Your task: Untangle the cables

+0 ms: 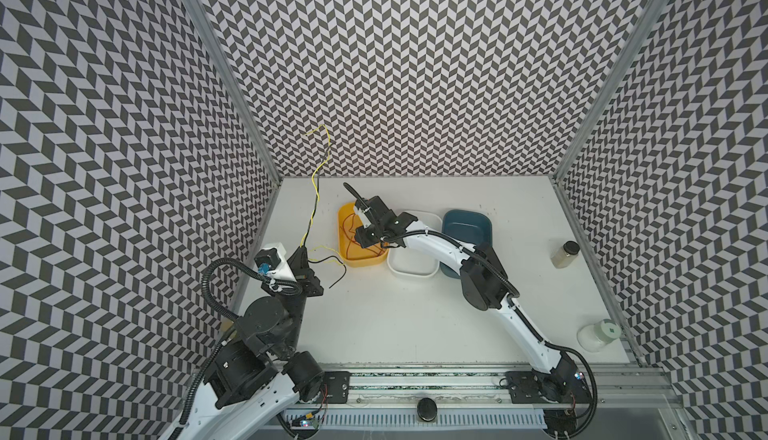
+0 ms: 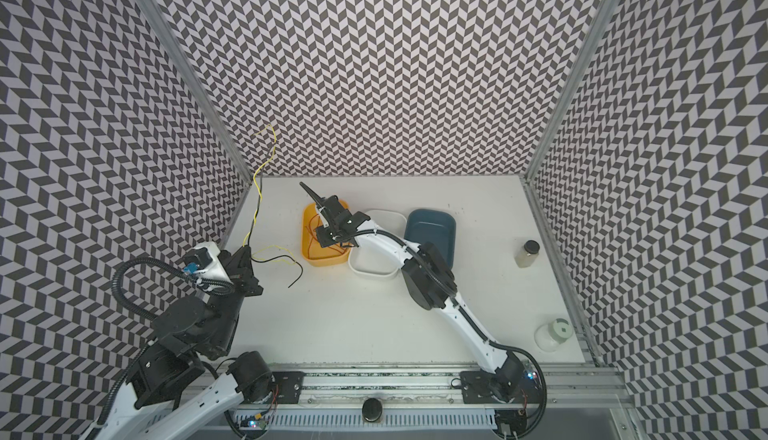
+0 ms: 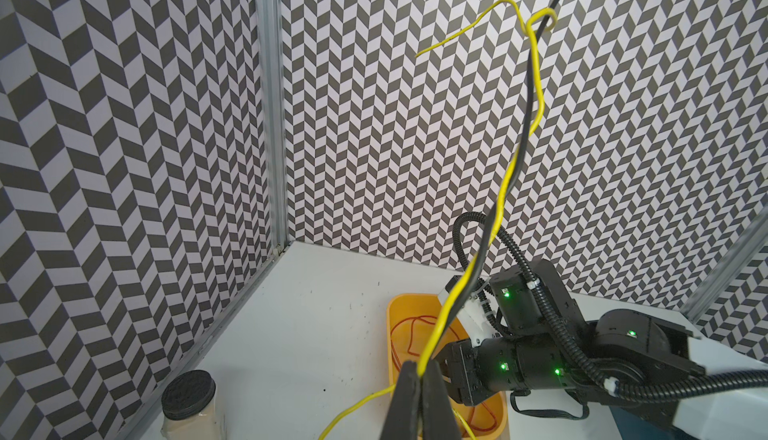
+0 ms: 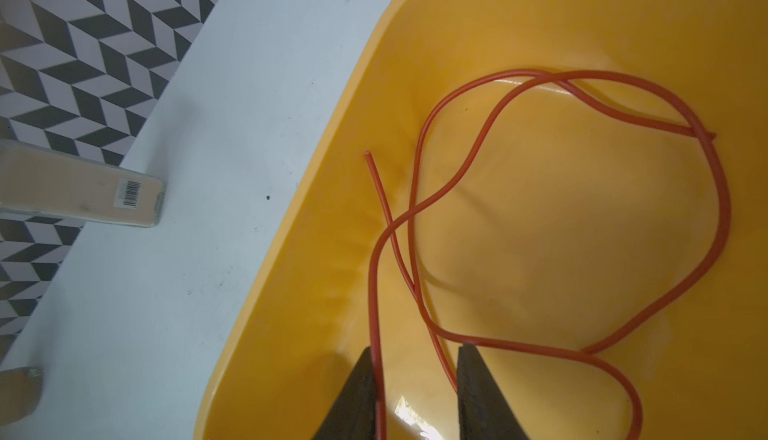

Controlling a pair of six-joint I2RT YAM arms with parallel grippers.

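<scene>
A yellow cable (image 3: pixel 515 164) and a black cable (image 3: pixel 525 135) are twisted round each other and rise from my left gripper (image 3: pixel 420 369), which is shut on them. In a top view this gripper (image 1: pixel 302 251) is near the left wall, the yellow cable (image 1: pixel 317 193) stands up above it, and the black cable's loose end (image 1: pixel 337 281) lies on the table. The red cable (image 4: pixel 582 74) lies looped inside the yellow tub (image 4: pixel 332 135). My right gripper (image 4: pixel 415 348) hangs open just above the tub floor, with red strands passing between its fingers.
A white tub (image 1: pixel 411 267) and a blue tub (image 1: pixel 469 222) stand right of the yellow tub (image 1: pixel 347 218). Two jars (image 1: pixel 565 253) (image 1: pixel 598 334) stand along the right wall. Another jar (image 3: pixel 189 400) stands by the left wall. Patterned walls close three sides.
</scene>
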